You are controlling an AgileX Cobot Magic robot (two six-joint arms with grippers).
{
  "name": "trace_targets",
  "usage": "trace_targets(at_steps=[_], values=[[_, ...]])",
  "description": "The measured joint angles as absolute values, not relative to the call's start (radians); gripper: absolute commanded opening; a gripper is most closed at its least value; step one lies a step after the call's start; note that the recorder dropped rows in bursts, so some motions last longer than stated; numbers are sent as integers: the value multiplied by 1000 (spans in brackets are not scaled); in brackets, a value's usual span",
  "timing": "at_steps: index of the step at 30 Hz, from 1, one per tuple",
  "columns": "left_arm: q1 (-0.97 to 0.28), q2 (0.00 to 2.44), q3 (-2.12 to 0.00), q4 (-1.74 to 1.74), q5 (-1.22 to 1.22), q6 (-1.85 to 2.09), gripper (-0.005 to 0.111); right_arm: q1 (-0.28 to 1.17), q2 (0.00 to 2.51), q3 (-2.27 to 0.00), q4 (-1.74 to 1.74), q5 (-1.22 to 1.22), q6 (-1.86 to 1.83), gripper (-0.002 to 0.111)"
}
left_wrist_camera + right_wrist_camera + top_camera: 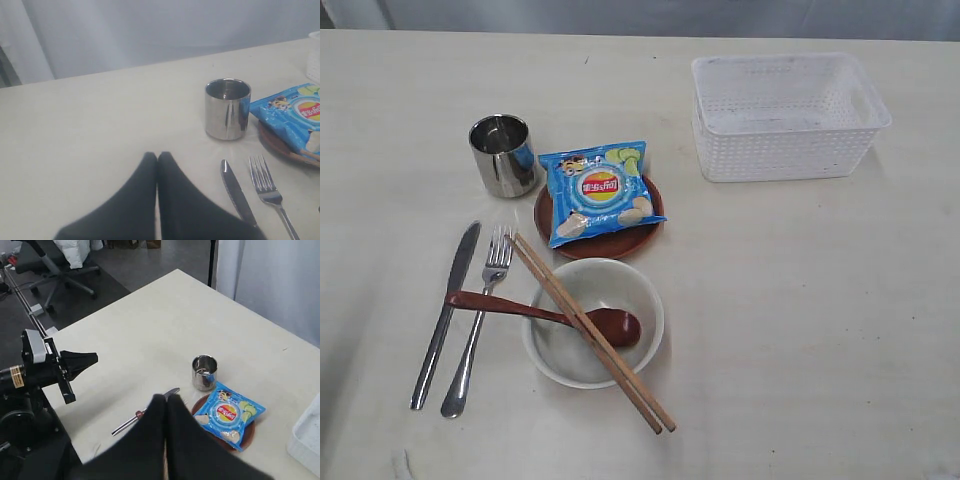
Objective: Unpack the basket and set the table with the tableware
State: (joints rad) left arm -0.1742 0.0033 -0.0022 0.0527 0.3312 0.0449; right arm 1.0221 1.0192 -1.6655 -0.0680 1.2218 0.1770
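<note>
Both arms' tools are closed: the black fingers of the left gripper (157, 156) meet tip to tip over the large pale cream table (800, 320), and the right gripper (166, 399) is likewise pressed together, holding nothing. On the near side, a pair of long wooden chopsticks (590, 328) lies slantwise across a white speckled bowl (560, 360). A reddish-brown wooden spoon (520, 307) rests its head in the bowl, its handle lying over a steel fork (480, 325) and a steel knife (445, 315) placed side by side to the left. Just beyond, a blue chips packet (598, 190) sits on a round brown plate (605, 247). A shiny steel cup (503, 155) stands upright just left of the plate. Farthest off, at the right, is a white rectangular plastic basket (785, 140) with lattice sides, well apart from the tableware.
</note>
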Motion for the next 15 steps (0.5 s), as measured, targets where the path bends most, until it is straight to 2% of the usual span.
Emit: trace_targets(at_steps=[15], values=[[-174, 3, -2, 53, 331, 45, 0, 1022, 919, -1668, -174, 1222, 177, 0]])
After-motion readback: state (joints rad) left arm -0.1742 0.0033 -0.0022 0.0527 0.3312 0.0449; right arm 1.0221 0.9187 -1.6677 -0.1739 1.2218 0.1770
